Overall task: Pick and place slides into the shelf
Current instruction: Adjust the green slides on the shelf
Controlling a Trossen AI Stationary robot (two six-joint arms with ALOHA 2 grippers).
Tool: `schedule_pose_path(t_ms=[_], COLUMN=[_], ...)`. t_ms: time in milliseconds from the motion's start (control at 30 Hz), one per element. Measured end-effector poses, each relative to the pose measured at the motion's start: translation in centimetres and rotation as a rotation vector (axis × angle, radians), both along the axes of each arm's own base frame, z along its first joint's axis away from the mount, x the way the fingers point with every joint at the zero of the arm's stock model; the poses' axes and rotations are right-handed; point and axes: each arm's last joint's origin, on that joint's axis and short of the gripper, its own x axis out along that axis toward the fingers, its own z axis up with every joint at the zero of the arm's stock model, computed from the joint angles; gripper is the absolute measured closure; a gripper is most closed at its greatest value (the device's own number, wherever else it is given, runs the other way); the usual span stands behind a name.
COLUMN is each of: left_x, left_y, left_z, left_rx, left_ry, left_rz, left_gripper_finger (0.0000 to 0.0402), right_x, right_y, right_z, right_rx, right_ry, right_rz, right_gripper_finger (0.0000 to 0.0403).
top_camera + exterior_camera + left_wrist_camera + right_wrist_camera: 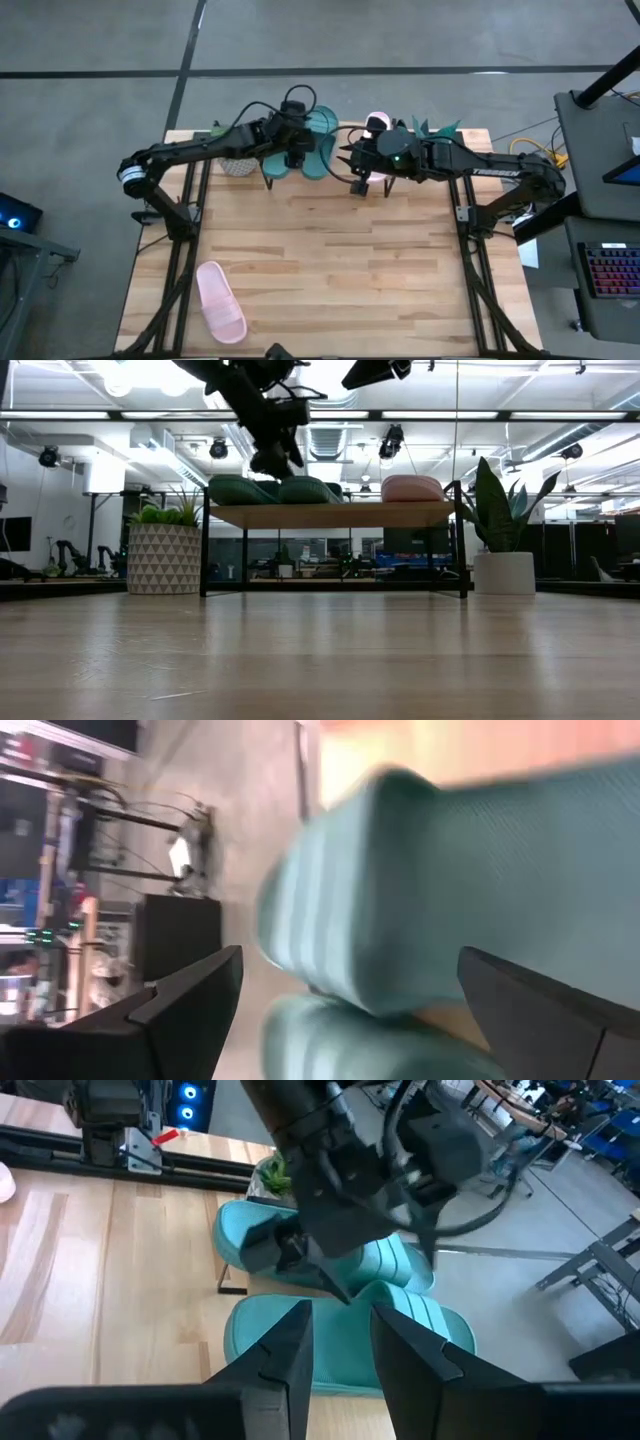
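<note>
Nearest my overhead camera, both arms reached toward the top centre of the frame. On my screen the wooden table [330, 260] filled the lower middle of that view, mostly bare planks. Along its far edge stood the shelf [330, 515], a light plank on thin black legs, at mid-height in the low view.

I saw my left gripper [293, 150] hanging over the shelf's left part, just above the two teal slides [318, 140]. Its wrist camera showed the fingers [180, 1010] spread wide on either side of one ribbed teal strap [430, 900], not closed on it. In the low view the teal pair [270, 490] lay side by side on the plank, left of centre.

My right gripper [352, 163] sat just right of them, above the middle of the shelf. Through its wrist camera I saw its jaws parted by a narrow gap with nothing between them, pointing at the teal pair [330, 1310] and the left arm's head.

One pink slide [412, 488] lay on the shelf right of centre, beside the teal ones. The other pink slide [220, 302] lay alone at the lower left of the overhead frame, well apart from the shelf.
</note>
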Motion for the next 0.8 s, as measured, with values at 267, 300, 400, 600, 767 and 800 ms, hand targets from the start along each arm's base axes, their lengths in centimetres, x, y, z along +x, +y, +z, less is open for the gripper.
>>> schedule_pose_path(t_ms=[267,300,400,600,767,800], left_x=[1.5,1.8,2.5,3.1,3.2,3.3], left_y=[1.0,1.1,1.6,2.9,3.7,3.8], left_z=[-0.4,-0.6,-1.0,-0.7,-0.8,-0.9], left_rx=[0.003,0.008,0.019,0.025,0.031,0.035], left_ry=[0.01,0.017,0.043,0.048,0.062,0.068], left_rz=[0.015,0.019,0.031,0.059,0.069,0.065], left_gripper_finger=[0.005,0.005,0.005,0.0076,0.0147,0.0162], right_x=[-0.1,-0.1,-0.1,0.0,-0.1,-0.1], right_y=[0.1,0.1,0.1,0.1,0.1,0.1], right_z=[0.0,0.0,-0.1,-0.2,-0.4,-0.4], right_rx=[0.002,0.001,0.002,0.001,0.001,0.002], right_ry=[0.0,0.0,0.001,0.008,0.019,0.024], right_rz=[0.001,0.001,0.001,0.002,0.003,0.003], right_gripper_finger=[0.0314,0.0315,0.0318,0.0317,0.032,0.0321])
